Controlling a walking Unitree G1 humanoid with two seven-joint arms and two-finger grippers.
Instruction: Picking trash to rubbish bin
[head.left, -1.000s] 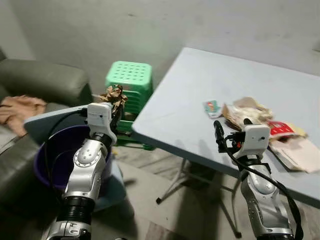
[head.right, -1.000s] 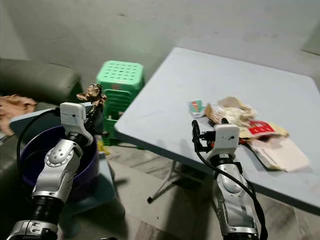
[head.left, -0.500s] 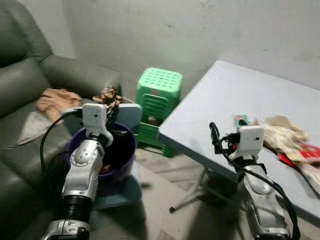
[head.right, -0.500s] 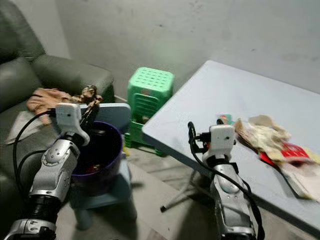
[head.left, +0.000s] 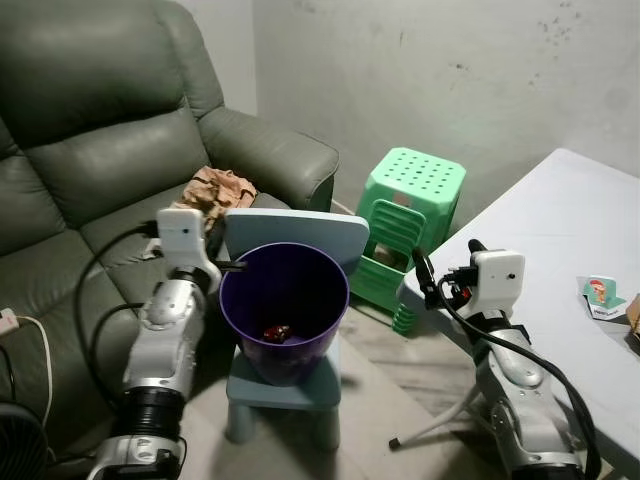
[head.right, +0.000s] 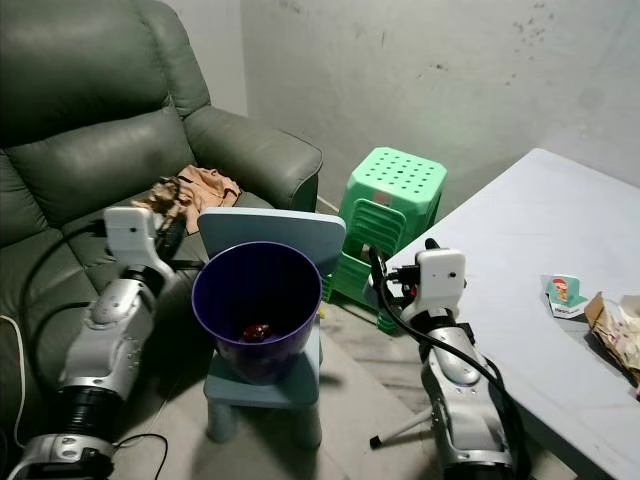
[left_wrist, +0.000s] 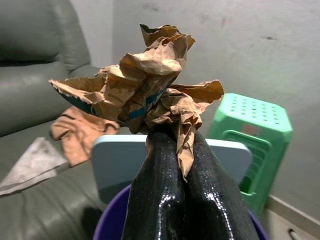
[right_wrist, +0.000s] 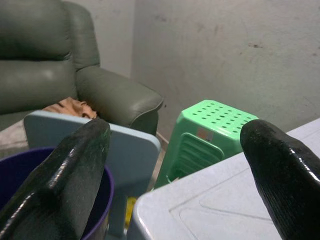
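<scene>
So my left gripper (left_wrist: 186, 150) was clamped on the crumpled paper (left_wrist: 145, 80), seemingly just beside the purple bin (head.left: 283, 300); right gripper (right_wrist: 175, 150) gaped empty.

Round purple plastic bin (head.right: 256, 300) on small light-blue plastic chair (head.right: 275, 236), red scrap inside. My left gripper (head.right: 166, 222) beside bin rim, clamping crumpled brown paper (head.right: 160, 192). Green perforated plastic stool (head.right: 388, 205) behind. My right gripper (head.right: 378, 272) raised near grey table (head.right: 520, 300).

2 silver, jointed arms are seen, each capped by a white camera box, looped with black cable and ended by glossy black fingers (left_wrist: 165, 190).
</scene>
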